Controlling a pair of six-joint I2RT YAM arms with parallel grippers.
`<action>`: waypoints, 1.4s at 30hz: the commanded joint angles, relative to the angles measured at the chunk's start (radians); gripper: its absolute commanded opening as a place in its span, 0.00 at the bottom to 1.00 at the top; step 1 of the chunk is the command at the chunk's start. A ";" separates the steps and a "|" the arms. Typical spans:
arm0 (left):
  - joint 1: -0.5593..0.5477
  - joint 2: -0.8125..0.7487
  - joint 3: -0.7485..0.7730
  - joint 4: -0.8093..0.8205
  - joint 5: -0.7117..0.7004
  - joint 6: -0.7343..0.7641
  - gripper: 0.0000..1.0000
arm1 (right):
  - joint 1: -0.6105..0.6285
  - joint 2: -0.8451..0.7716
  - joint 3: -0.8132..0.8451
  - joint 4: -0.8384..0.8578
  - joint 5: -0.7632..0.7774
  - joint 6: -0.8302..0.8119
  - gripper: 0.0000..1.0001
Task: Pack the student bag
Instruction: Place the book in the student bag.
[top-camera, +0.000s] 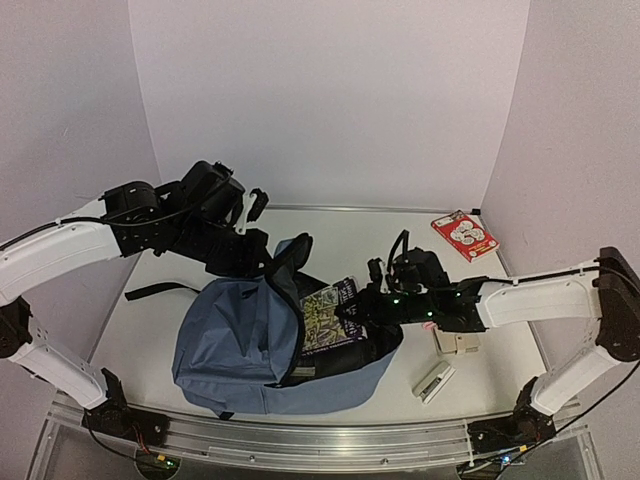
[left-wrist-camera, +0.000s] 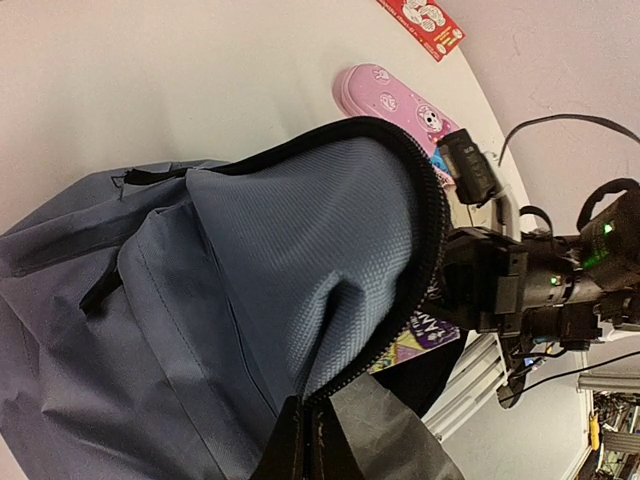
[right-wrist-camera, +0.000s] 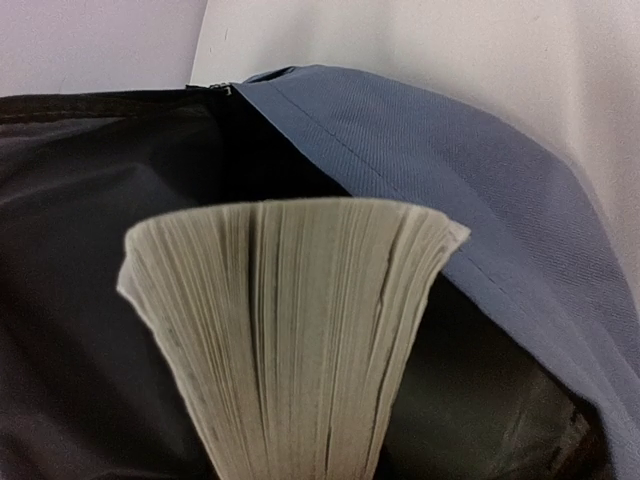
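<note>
Lying on the desk between the two arms, the student bag gapes open toward the right. The left fingers are pinched on its zippered flap edge, holding it raised. The right fingers clamp a thick book, whose page edge sits against the dark lining.
</note>
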 joint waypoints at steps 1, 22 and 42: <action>0.004 -0.048 0.007 0.081 0.006 0.019 0.00 | 0.030 0.086 0.064 0.219 0.018 0.036 0.00; 0.004 -0.080 -0.021 0.097 -0.009 0.011 0.00 | 0.111 0.413 0.271 0.020 0.124 -0.107 0.52; 0.006 -0.093 -0.037 0.110 -0.002 0.003 0.00 | 0.143 0.288 0.213 -0.040 0.340 -0.108 0.77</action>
